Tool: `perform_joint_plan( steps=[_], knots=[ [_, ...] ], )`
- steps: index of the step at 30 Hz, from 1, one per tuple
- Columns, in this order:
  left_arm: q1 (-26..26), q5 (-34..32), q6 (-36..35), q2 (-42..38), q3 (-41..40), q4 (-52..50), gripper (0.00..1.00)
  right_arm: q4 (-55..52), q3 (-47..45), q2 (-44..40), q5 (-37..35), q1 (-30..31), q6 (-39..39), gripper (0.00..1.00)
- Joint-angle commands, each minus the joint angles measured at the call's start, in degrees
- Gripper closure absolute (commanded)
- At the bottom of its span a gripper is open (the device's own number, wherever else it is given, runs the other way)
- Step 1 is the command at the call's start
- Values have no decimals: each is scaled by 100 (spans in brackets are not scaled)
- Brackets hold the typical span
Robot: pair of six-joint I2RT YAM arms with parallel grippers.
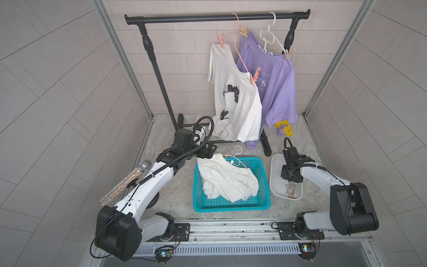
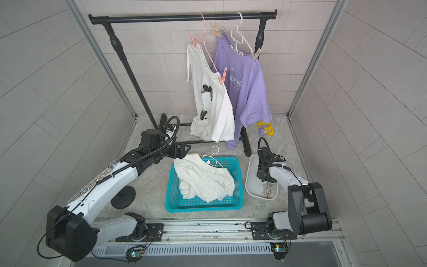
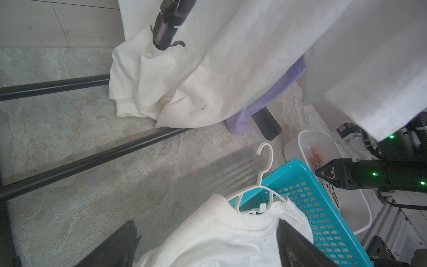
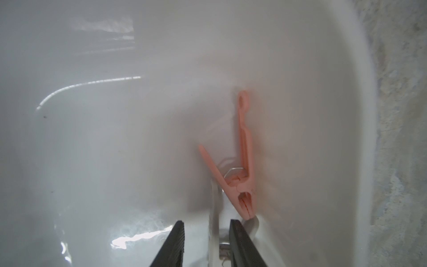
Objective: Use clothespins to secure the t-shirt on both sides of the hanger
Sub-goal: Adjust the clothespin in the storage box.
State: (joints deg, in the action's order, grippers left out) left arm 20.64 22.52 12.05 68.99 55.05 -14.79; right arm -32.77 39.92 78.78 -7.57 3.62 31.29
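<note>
Our right gripper (image 4: pixel 206 217), jaws narrow but unclamped, straddles a pale clothespin (image 4: pixel 213 203) in the white tub (image 1: pixel 276 161) at three o'clock of the teal basket (image 1: pixel 231 207). A salmon clothespin (image 4: pixel 245 166) lies just beyond, lengthwise along our reach. Our left gripper (image 3: pixel 206 222) gapes wide over the t-shirt (image 1: pixel 226 182).

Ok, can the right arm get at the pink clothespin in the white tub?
Probably yes: the right gripper is down inside the tub, and the pink clothespin lies uncovered against the wall just ahead of it, though a pale clothespin sits between its jaws.
</note>
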Motion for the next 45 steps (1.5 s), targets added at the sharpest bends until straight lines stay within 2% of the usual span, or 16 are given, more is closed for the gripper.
perform_joint_plan(
  steps=[1, 6, 13, 23, 35, 45],
  knots=[
    [-17, 40, 26, -97, -41, 134, 3, 105, -37, 141, 52, -56, -19, 66],
    [-15, 52, 41, -95, -47, 133, 3, 164, -46, 207, 151, -64, -42, 72],
    [-16, 47, 39, -114, -54, 133, 3, 234, -33, 289, 326, -66, -124, 87],
    [-15, 35, 25, -137, -40, 108, 3, 415, 125, 220, 751, 31, -305, 93],
    [-10, 8, -1, -142, -45, 88, 3, 484, 586, 663, 744, 396, -517, 94],
    [-16, 3, -17, -142, -47, 81, 3, 408, 652, 700, 670, 432, -606, 79]
  ],
)
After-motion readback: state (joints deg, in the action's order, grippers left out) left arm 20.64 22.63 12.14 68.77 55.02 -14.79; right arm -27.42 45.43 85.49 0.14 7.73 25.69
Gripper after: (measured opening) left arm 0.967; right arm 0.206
